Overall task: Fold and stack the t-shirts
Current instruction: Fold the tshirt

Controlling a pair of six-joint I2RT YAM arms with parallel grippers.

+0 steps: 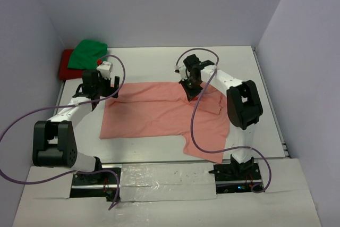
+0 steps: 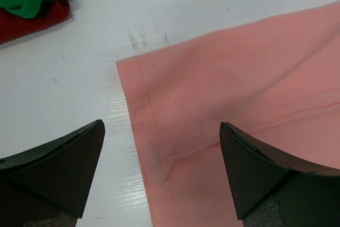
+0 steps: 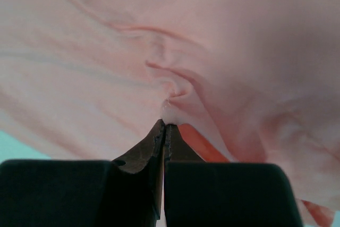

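At the table's (image 1: 159, 62) middle, the pink shirt (image 1: 154, 115) lies spread mostly flat, with one part reaching toward the near edge, right of centre. Over its far left corner hangs the left gripper (image 1: 102, 87), jaws spread wide and holding nothing. In the left wrist view one finger (image 2: 64, 158) is over bare table and the other is over pink cloth, with the shirt's hemmed corner between them. At the shirt's far right part, the right gripper (image 1: 191, 92) points down with its jaws clenched on a small pinch of the pink cloth. In the right wrist view the cloth puckers into creases that run out from the closed tips. In the far left corner, well apart from the pink shirt, the green shirt (image 1: 89, 54) lies bunched on the red shirt (image 1: 65, 67).
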